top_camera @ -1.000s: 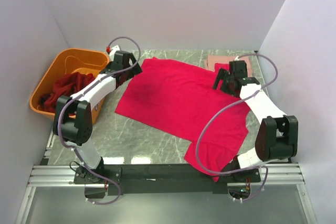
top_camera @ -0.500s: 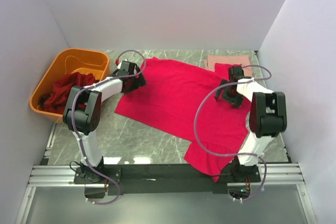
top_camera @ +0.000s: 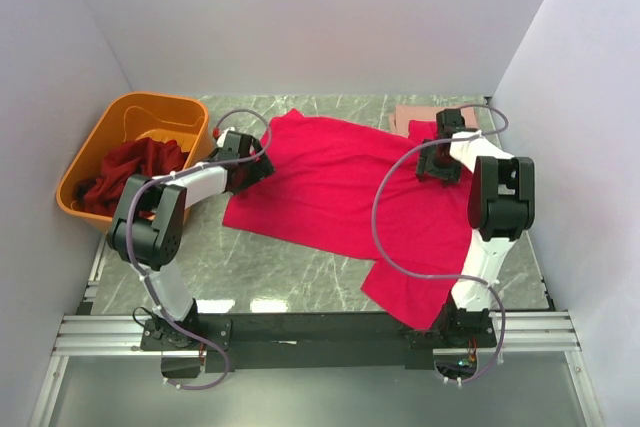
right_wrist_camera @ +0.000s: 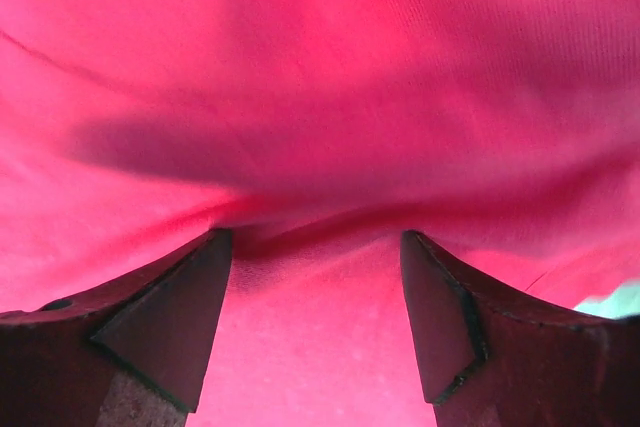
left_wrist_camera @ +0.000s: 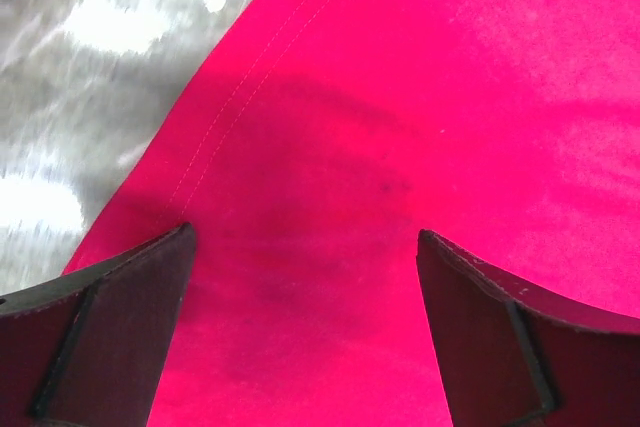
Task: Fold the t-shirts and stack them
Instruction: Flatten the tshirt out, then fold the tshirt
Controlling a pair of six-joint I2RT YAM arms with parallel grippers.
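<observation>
Just beneath right claw (right_wrist_camera: 312, 239), crimson t-shirt (right_wrist_camera: 320, 67) bunched

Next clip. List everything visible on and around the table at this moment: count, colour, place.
crimson t-shirt: one, bright crimson-pink, spread across the middle of the table
salmon t-shirt: one, pale salmon-pink, folded, far right, at the crimson one's far corner
maroon t-shirts: number unclear, dark maroon-red, heaped inside the tub
tub: one, orange, far left
table: one, grey marbled top
walls: white, on three sides
left gripper: one, black, jaws open, low over the crimson t-shirt's left hem
right gripper: one, black, jaws apart, down on the crimson t-shirt's far right part, cloth ridged between them
</observation>
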